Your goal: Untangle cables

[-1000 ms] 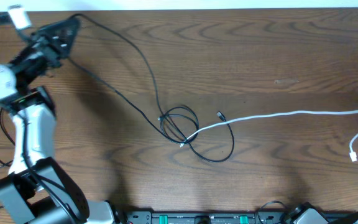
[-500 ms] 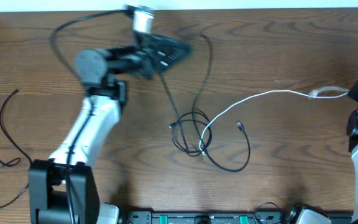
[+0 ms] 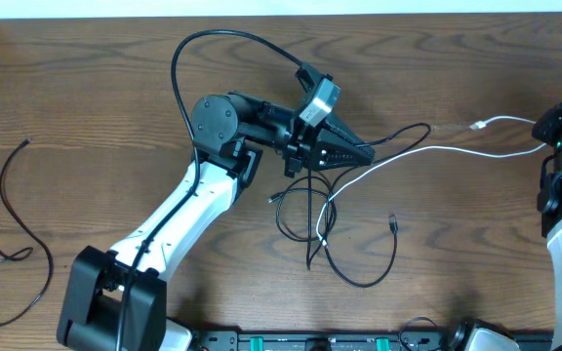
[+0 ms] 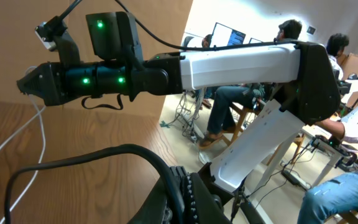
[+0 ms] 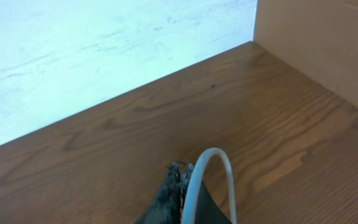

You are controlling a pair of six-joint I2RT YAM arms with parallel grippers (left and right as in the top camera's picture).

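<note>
landmark: the tangle, a few overlapping black loops with the white cable threaded through, mid-table.
left gripper: just beyond the tangle on its far side, a little to the right; fingers together, seemingly clamped on a black cable that arcs away rightward from the tips. the left wrist view shows a black cord curling into the fingers.
right gripper: well to the right of the tangle, at the table's edge; pinched on the white cable, which loops up out of the fingers in its own wrist view.
white cable, axis: runs roughly left to right from the tangle to the right gripper; its white plug dangles from the right gripper, well right of the tangle.
loose black plug end: just right of the tangle, free on the wood.
spare black cable: well left of the tangle, already apart.
nearer arm: left, by a wide margin.
judgement: the next pull likely turns on drawing the white cable rightward along its own axis while the left holds the black one back.
</note>
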